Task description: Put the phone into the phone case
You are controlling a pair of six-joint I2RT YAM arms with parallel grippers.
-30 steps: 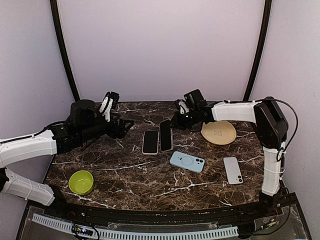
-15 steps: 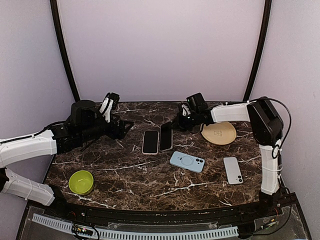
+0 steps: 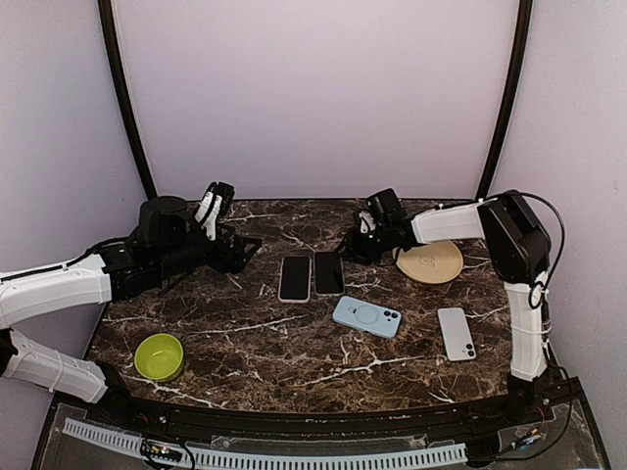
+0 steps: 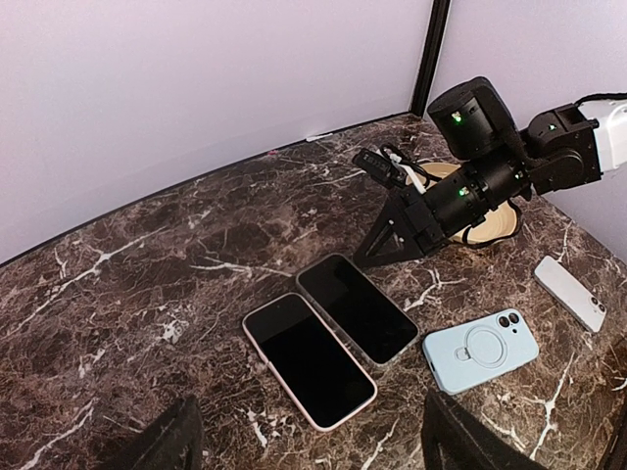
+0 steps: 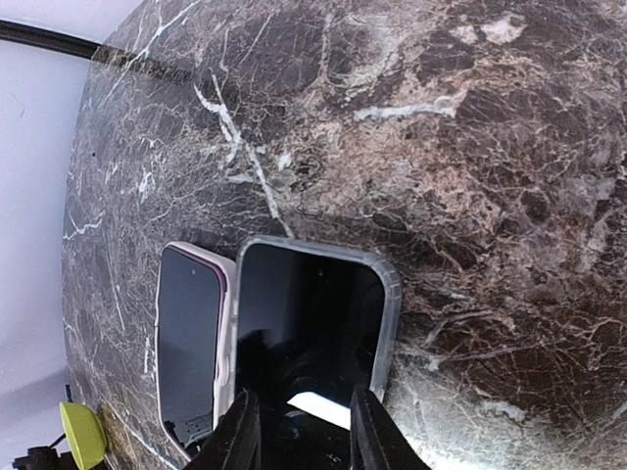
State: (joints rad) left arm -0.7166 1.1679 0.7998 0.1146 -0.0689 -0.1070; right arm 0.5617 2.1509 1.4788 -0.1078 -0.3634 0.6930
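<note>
Grey-cased phone (image 3: 328, 273) lies flat beside a pink phone (image 3: 294, 277), far edge at the spread right pincer (image 3: 351, 252).

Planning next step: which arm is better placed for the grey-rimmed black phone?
Right: the right end effector sits at the grey-rimmed black phone; the left end effector hangs far aside, open.

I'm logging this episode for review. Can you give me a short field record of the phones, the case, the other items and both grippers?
phones: pink-edged phone and grey-edged phone side by side, screens up; white phone and light blue phone back up, on the right
case: clear case, flat, around the grey-edged phone
other: tan plate; green bowl
left gripper: open, holding nothing
right gripper: open, at the grey-edged phone's far end
</note>
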